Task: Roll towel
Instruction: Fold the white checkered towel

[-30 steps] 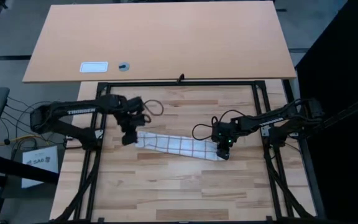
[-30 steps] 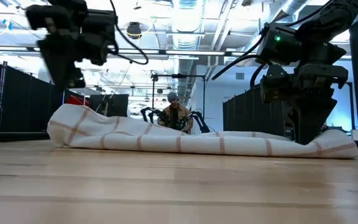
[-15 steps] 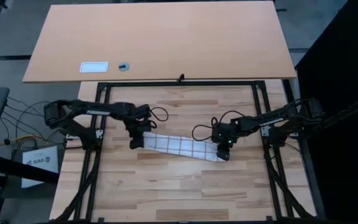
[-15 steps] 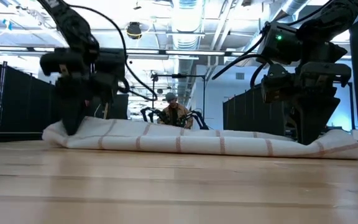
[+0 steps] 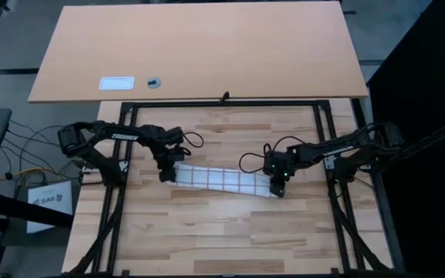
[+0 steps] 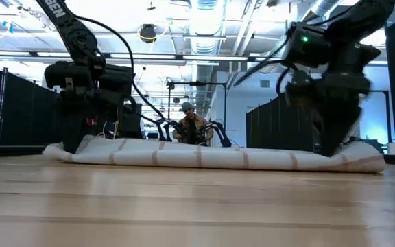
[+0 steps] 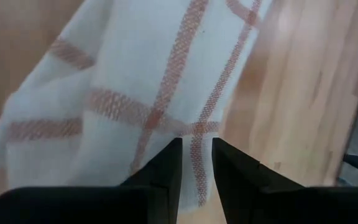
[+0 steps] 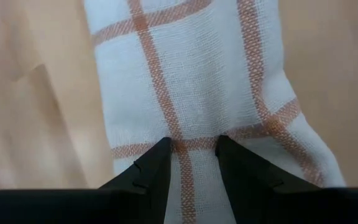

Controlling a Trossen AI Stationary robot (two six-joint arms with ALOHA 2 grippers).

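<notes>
The towel [image 5: 222, 181] is white with reddish-brown check lines. It lies as a long narrow band [image 6: 218, 158] across the wooden table, its underside on the boards. My left gripper [image 5: 167, 176] is down at the band's left end and part open over the cloth [image 7: 196, 152]. At the right end, my right gripper [image 5: 276, 189] is likewise part open over the cloth [image 8: 193, 149]. In the low view both grippers [image 6: 70, 144] [image 6: 328, 147] reach down to the towel's ends. My left gripper is at the towel's left end with a small gap between its two fingers, which slant down from above. That end lies on the table. My right gripper is at the towel's right end with a gap between its two fingers, which come steeply from above. The cloth around them lies flat on the table.
A brown board [image 5: 207, 46] covers the far side and bears a white card [image 5: 117, 83] and a small dark round thing [image 5: 154, 82]. Black frame rails [image 5: 226, 103] border the work area. A person [image 6: 194, 127] sits in the room behind.
My left gripper has come down from above the towel onto its left end and moved a little toward the right. That end, which bulged up a second ago, now lies low and narrower on the table.
</notes>
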